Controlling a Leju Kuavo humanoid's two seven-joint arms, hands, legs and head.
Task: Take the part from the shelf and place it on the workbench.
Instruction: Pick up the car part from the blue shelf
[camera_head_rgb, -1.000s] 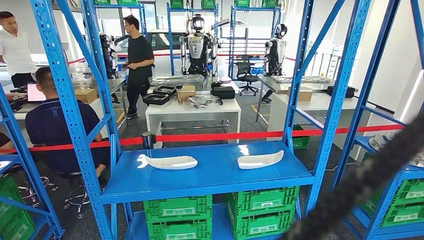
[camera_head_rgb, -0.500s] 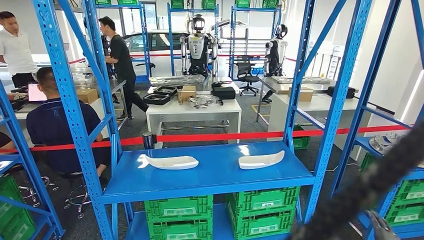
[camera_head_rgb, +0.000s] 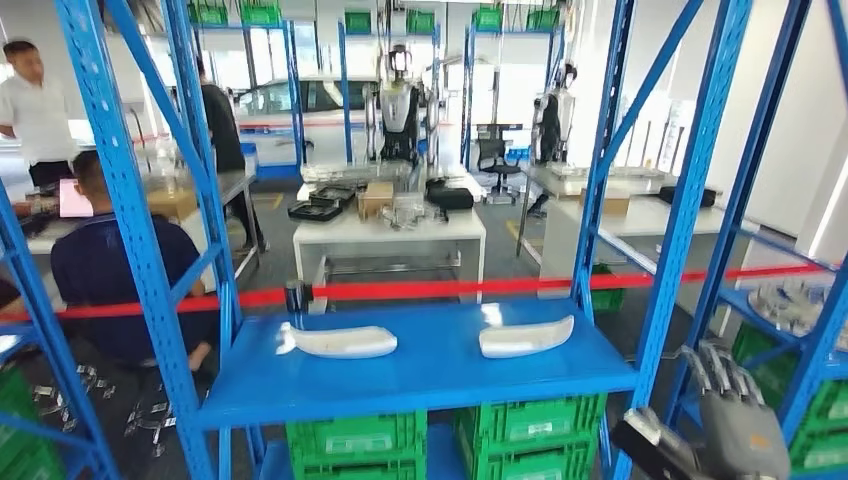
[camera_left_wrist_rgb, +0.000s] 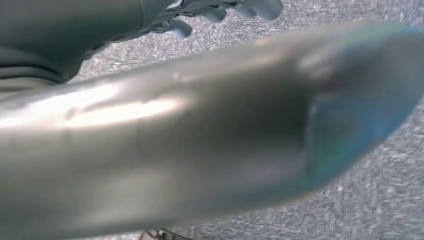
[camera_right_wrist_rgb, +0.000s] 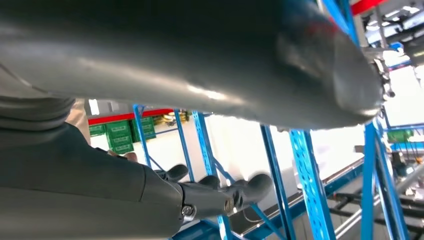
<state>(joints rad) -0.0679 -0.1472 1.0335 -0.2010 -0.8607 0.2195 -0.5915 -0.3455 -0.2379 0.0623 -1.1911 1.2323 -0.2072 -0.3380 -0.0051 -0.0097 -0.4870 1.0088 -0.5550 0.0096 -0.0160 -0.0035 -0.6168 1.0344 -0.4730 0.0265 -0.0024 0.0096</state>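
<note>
I see right hand (camera_head_rgb: 735, 425) raised beside blue shelf (camera_head_rgb: 420, 365), fingers spread, empty; two white parts (camera_head_rgb: 525, 337) untouched; left hand (camera_left_wrist_rgb: 220, 10) state unclear.

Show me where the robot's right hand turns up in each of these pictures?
Head view: the right hand rises at the lower right, fingers spread, holding nothing, beside a blue shelf upright.
Right wrist view: the right hand reaches in low from the left edge, fingers ending near mid-picture.
Left wrist view: not in it.
Shared landmark: the blue shelf uprights, seen in the head and right wrist views.
</note>
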